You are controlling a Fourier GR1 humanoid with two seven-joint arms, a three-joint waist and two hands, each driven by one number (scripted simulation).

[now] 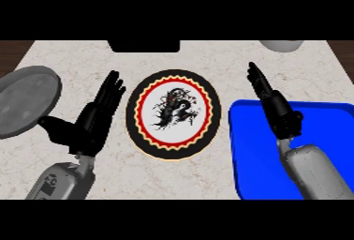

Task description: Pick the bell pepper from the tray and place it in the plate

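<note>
A round plate (173,115) with a black rim, red and yellow zigzag ring and a black dragon picture lies at the counter's middle. A blue tray (325,119) lies at the right. No bell pepper shows; my right forearm covers part of the tray. My right hand (276,110) reaches over the tray's left edge with straight fingers pointing up, open, holding nothing. My left hand (93,122) is held open above the counter just left of the plate, thumb spread to the left.
A grey round lid or pan (24,101) lies at the far left. A dark object (145,45) sits at the back edge and a grey bowl-like thing (282,45) at the back right. The counter is pale marble.
</note>
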